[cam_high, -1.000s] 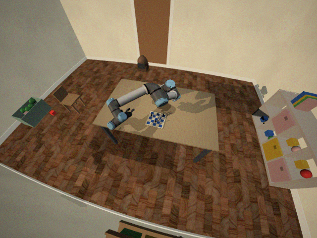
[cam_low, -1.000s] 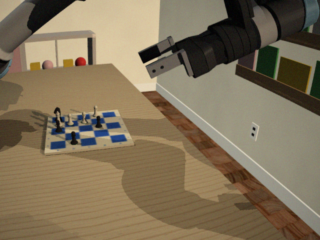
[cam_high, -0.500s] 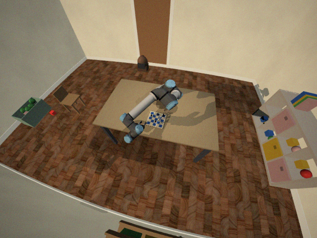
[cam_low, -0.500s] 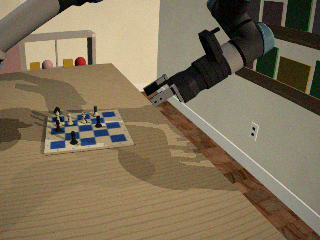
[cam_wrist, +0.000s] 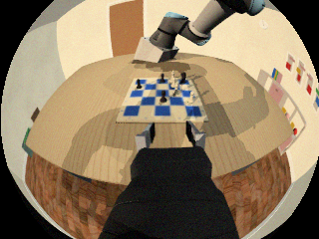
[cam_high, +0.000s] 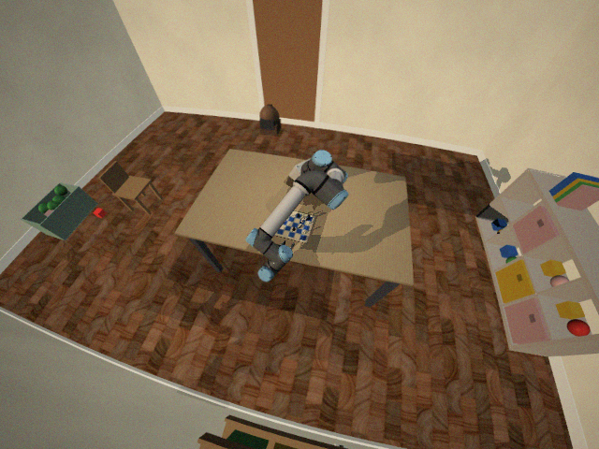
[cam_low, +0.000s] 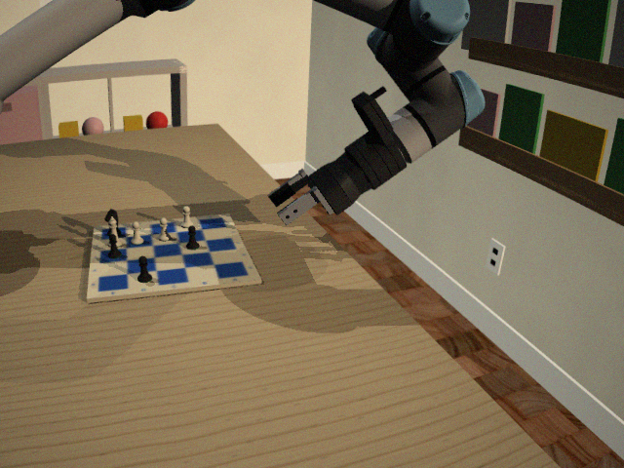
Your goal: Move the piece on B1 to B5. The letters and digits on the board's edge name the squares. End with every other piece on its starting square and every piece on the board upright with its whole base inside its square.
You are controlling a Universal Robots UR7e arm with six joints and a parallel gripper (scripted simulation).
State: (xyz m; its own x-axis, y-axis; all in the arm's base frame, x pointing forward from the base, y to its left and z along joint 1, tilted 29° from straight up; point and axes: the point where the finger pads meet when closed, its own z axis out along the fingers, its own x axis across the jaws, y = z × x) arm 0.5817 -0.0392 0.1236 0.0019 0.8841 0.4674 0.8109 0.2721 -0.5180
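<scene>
A small blue-and-white chessboard (cam_low: 169, 256) lies on the wooden table, and it also shows in the top view (cam_high: 296, 226) and in the wrist view (cam_wrist: 162, 102). Several black and white pieces stand upright on it, mostly along its far side. A black pawn (cam_low: 144, 269) stands nearest the front, and another black pawn (cam_low: 191, 237) stands mid-board. The edge letters are too small to read. My gripper (cam_low: 283, 205) is open and empty. It hangs in the air to the right of the board, over the table's edge, pointing at the board (cam_wrist: 169, 138).
The table's right edge (cam_low: 352, 261) drops to the floor by a wall with bookshelves (cam_low: 544, 145). A shelf unit with red and pink balls (cam_low: 110, 96) stands beyond the table. My arm's upper links (cam_high: 290, 208) reach over the board's left side.
</scene>
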